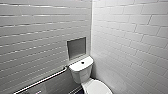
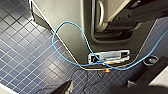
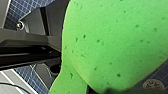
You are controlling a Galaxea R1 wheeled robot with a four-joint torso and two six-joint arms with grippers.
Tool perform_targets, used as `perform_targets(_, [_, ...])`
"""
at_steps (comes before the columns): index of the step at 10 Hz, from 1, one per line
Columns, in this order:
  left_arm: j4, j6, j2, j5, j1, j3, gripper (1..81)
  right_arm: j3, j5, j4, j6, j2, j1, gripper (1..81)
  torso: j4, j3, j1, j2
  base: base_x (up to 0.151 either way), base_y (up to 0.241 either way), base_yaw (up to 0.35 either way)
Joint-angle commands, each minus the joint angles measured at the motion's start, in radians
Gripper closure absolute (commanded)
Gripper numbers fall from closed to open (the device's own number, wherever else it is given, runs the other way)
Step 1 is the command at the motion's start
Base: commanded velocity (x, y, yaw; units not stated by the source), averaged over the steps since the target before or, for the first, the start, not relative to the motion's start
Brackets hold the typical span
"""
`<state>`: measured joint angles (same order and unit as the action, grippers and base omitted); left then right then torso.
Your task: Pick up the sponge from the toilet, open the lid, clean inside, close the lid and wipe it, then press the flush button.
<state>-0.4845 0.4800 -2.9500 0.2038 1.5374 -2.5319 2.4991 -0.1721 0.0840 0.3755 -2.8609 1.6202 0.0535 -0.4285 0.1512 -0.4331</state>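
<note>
The white toilet (image 1: pixel 85 73) stands in the corner of the room, low in the head view. Its boxy tank (image 1: pixel 81 67) has a dark flush button (image 1: pixel 82 62) on the flat cover. The oval lid (image 1: pixel 97 88) lies down over the bowl. The bright green sponge (image 3: pixel 112 42) sits very close to the camera in the right wrist view, porous and slightly bent, with my right gripper shut on it. My left gripper is open and holds nothing.
White tiled walls meet behind the toilet. A grey recessed niche (image 1: pixel 76 47) sits above the tank, and a metal grab bar (image 1: pixel 42 80) runs along the left wall. A blue cable (image 2: pixel 70 45) loops over my base above the dark blue mosaic floor (image 2: pixel 22 50).
</note>
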Motion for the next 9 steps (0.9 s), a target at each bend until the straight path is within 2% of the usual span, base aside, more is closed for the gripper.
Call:
perform_targets(1, [0.187,-0.135,0.012,0.019,-0.061,0.004,1.0,0.082,0.088,0.019,-0.009,-0.062,-0.028,81.1,0.000,0.000,0.000,0.000,0.000,0.000,0.000])
perform_targets(4, [0.178,-0.136,0.011,0.020,-0.081,-0.012,1.0,0.095,0.167,0.017,-0.009,-0.077,-0.068,81.1,0.000,0.000,0.000,0.000,0.000,0.000,0.000])
perform_targets(7, [0.179,-0.138,0.005,0.017,-0.079,-0.013,1.0,0.138,0.181,0.025,-0.026,-0.083,-0.070,81.1,0.000,0.000,0.000,0.000,0.000,0.000,0.000])
perform_targets(8, [0.181,-0.138,0.008,0.017,-0.081,-0.013,1.0,0.139,0.180,0.019,-0.026,-0.083,-0.070,81.1,0.000,0.000,-0.064,0.100,0.000,0.000,0.000])
perform_targets(9, [0.181,-0.138,0.008,0.017,-0.081,-0.013,1.0,0.133,0.180,0.019,-0.026,-0.085,-0.070,81.1,0.000,0.000,-0.066,0.102,0.000,0.000,0.000])
